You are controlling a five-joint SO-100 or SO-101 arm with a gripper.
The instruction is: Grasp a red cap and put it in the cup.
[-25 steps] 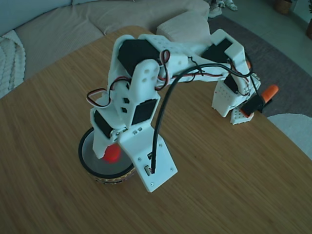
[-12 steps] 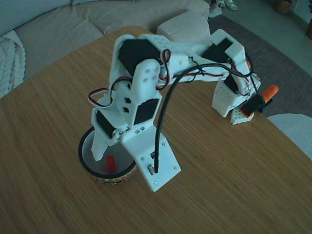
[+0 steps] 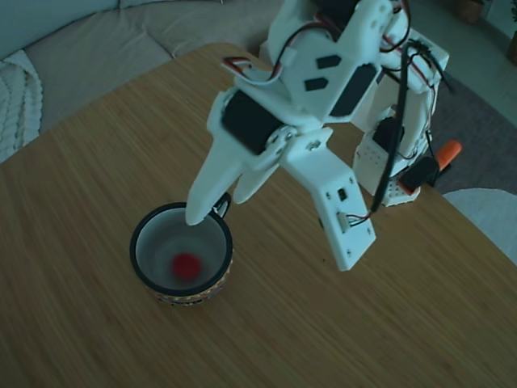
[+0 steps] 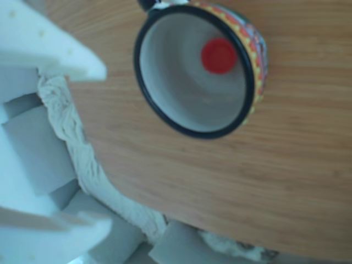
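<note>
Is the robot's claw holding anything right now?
No, nothing is held. The gripper is open and empty above the cup's rim, and the red cap lies loose on the cup's bottom, apart from the fingers.

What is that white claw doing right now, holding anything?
Gripper: open and empty; the small red plastic cap lies inside the black-rimmed patterned mug.

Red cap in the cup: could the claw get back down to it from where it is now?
Probably yes. The red cap lies flat on the bottom of the cup, whose wide mouth is uncovered, and the open claw hangs just above the rim.
</note>
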